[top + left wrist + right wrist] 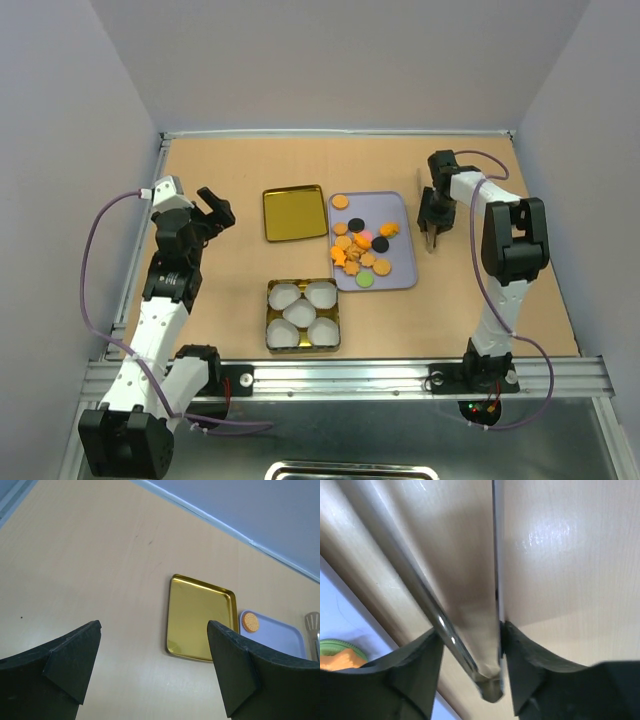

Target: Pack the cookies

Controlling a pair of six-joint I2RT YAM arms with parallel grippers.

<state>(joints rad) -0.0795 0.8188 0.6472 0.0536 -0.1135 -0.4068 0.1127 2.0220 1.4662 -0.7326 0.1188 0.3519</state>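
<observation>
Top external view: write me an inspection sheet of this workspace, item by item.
Surface: tan wood-grain table; a few faint marks in the left wrist view.
Job's things: cookies heaped on a lavender tray; none in the gold tin, which holds five white paper cups; gold lid lies left of the tray.
Clutter: nothing seen.
Grippers: left gripper open, empty; right gripper closing on metal tongs, right of the tray.
Cables: purple cables loop beside each arm.
Surroundings: grey walls on three sides; metal rail at the near edge.
</observation>
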